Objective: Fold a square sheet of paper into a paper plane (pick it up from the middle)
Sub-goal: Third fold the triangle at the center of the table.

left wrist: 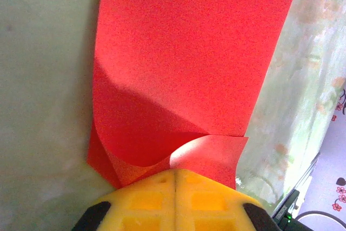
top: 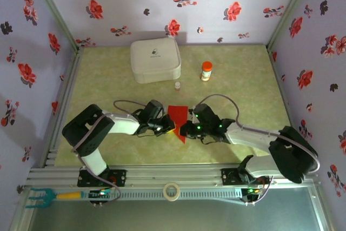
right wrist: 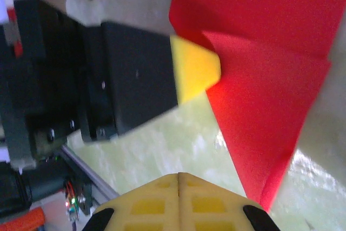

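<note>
The red sheet of paper (top: 177, 117) is lying on the tabletop (top: 108, 90), in the near half and about midway between the left and right edges. It is already creased. Its far part is forming a straight band, and its near part is narrowing to a point that is facing the near edge.

The left gripper (top: 169, 129) is reaching in from the left edge side, and its tip is meeting the left side of the sheet. In the left wrist view its yellow fingers (left wrist: 151, 198) are pressed together with no gap. A loose flap of the paper (left wrist: 189, 63) is curling up right at the tip of the left gripper (left wrist: 175, 176). I cannot tell if the flap is caught between the fingers or is only touching them.

The right gripper (top: 187, 129) is coming from the right edge side and is sitting just beside the narrow near part. In the right wrist view, the right gripper (right wrist: 178, 179) is closed too and is holding nothing. The pointed end of the sheet (right wrist: 270, 90) is lying just beside it. The left gripper (right wrist: 195, 68) is touching the paper's edge where the sheet starts to narrow.

A white case (top: 155, 60) and an orange-capped bottle (top: 206, 71) are standing near the far edge, well apart from the sheet.
</note>
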You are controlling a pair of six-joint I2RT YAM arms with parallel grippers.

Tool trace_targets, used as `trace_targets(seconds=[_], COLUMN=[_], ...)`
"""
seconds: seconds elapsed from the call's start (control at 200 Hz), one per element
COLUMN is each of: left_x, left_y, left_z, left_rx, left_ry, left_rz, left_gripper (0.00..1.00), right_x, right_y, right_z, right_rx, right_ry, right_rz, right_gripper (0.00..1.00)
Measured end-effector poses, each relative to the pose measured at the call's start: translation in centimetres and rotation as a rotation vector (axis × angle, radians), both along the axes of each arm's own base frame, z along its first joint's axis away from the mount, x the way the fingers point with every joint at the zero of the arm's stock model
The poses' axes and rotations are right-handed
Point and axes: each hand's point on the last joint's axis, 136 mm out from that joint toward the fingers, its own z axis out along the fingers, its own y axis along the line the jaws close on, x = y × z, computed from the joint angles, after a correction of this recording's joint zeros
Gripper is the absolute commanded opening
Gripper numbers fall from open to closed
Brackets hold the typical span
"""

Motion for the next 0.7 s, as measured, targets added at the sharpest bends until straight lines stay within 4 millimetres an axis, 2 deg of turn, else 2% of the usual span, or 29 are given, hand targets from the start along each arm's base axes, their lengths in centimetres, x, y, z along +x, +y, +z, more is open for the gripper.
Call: trace_targets(seconds=[0.085, 0.18, 0.255, 0.575, 0.7], left_x=[0.0, 0.0, 0.0, 0.1, 0.1], left_y=[0.1, 0.1, 0.1, 0.2, 0.2], left_z=[0.0, 0.0, 0.0, 0.0, 0.0], left_rx=[0.002, 0.002, 0.002, 0.004, 0.004], left_ry=[-0.003, -0.005, -0.005, -0.008, -0.008], left_rz=[0.004, 0.005, 0.005, 0.007, 0.007], left_gripper=[0.0, 0.0, 0.0, 0.0, 0.0], right_x=[0.6, 0.5, 0.4, 1.1, 1.1], right_y=[0.1, -0.3, -0.4, 0.6, 0.6], right_z=[-1.3, -3.5, -4.3, -3.4, -4.0], right_rx=[-0.025, -0.073, -0.089, -0.048, -0.057], right_ry=[0.022, 0.074, 0.097, 0.076, 0.091], right_rz=[-0.014, -0.02, -0.026, -0.029, -0.03], right_gripper=[0.0, 0.0, 0.0, 0.0, 0.0])
